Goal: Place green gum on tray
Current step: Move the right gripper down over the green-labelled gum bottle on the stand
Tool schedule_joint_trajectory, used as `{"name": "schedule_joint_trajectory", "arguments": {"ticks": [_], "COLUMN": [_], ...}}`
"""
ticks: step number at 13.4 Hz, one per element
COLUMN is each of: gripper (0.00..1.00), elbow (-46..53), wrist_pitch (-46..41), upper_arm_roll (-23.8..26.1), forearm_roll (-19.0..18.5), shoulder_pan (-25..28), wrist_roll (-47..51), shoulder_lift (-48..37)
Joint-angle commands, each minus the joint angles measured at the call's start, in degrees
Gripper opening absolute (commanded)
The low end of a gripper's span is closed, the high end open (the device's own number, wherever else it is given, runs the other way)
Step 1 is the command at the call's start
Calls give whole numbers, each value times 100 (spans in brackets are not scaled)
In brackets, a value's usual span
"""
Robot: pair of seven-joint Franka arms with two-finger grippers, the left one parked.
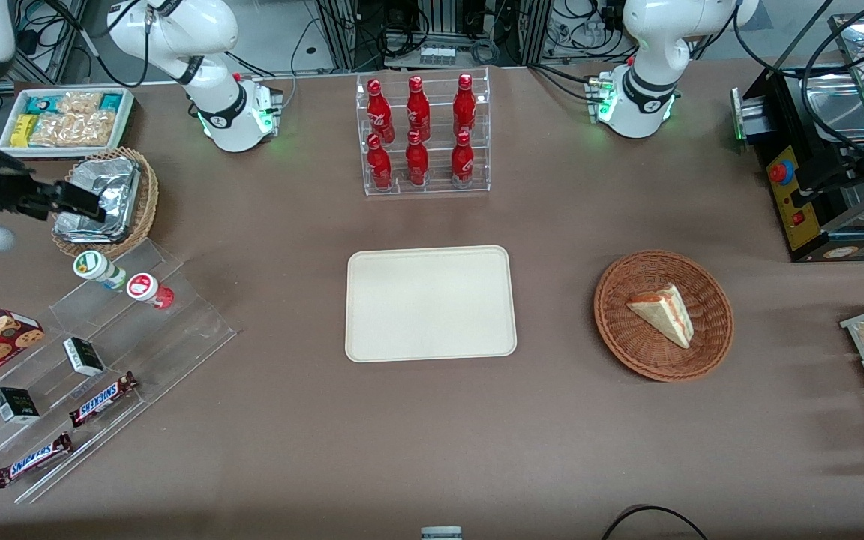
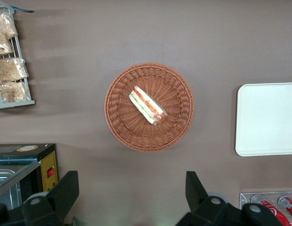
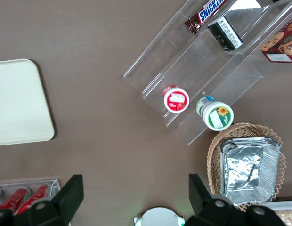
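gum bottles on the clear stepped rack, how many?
2. The green gum and the red-lidded bottle stand side by side on the rack's upper steps, the red one nearer the tray. The gripper, open, hovers above the foil-container basket. None looks hidden.

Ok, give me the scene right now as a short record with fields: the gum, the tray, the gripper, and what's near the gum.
green gum: upright on the clear acrylic step shelf, green-and-white lid up
neighbour: red-lidded gum bottle beside it on the shelf
tray: cream, at the table's middle, nothing on it
gripper: open, held above the table near the basket of foil containers, holding nothing
task state: gum not yet picked up
also on shelf: two Snickers bars
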Motion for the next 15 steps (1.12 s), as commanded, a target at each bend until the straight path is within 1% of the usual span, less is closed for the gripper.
{"name": "schedule_joint_trajectory", "arguments": {"ticks": [1, 3, 6, 8, 10, 13, 15], "gripper": [99, 99, 99, 99, 99, 99, 99], "elbow": [-477, -837, -1364, -1777, -2163, -2779, -2982], "wrist_pitch": [466, 896, 1512, 2117, 2636, 3568, 3772], "upper_arm_roll": [-89, -90, -98, -98, -98, -98, -159], "forearm_roll": [-77, -86, -86, -86, -86, -77, -34], "shoulder_pan": [-101, -320, -637, -857, -1068, -1147, -1156], "wrist_roll": [-565, -1101, -2331, -3252, -3957, -4538, -4610], "shoulder_lift": [-72, -81, -107, -169, -239, -415, -433]}}
